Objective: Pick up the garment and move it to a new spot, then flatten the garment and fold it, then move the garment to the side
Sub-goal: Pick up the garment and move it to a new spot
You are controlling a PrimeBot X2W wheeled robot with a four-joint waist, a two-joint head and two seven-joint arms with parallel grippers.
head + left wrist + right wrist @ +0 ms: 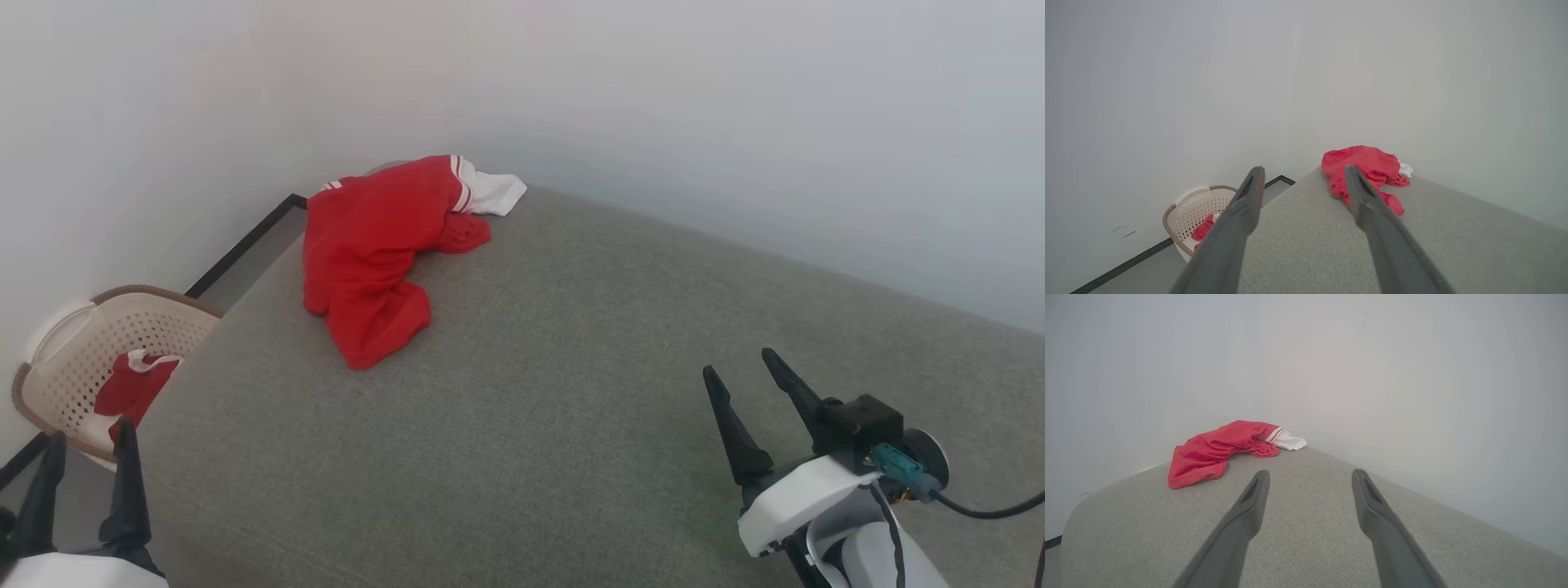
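The garment (371,245) lies crumpled in a heap at the far left corner of the grey cushioned surface (571,392), red with a white sleeve end and striped trim showing toward the wall. The left wrist view shows the garment (1361,169) beyond the fingers, and the right wrist view shows the garment (1220,451) ahead to the left. My left gripper (86,445) is open at the lower left, over the surface's near left edge. My right gripper (743,367) is open at the lower right above the surface. Both are far from the garment and hold nothing.
A beige perforated laundry basket (77,343) stands on the floor left of the surface, with another red-and-white cloth (131,388) inside. Pale walls close the far side and left. The surface's left edge drops to the floor beside the basket.
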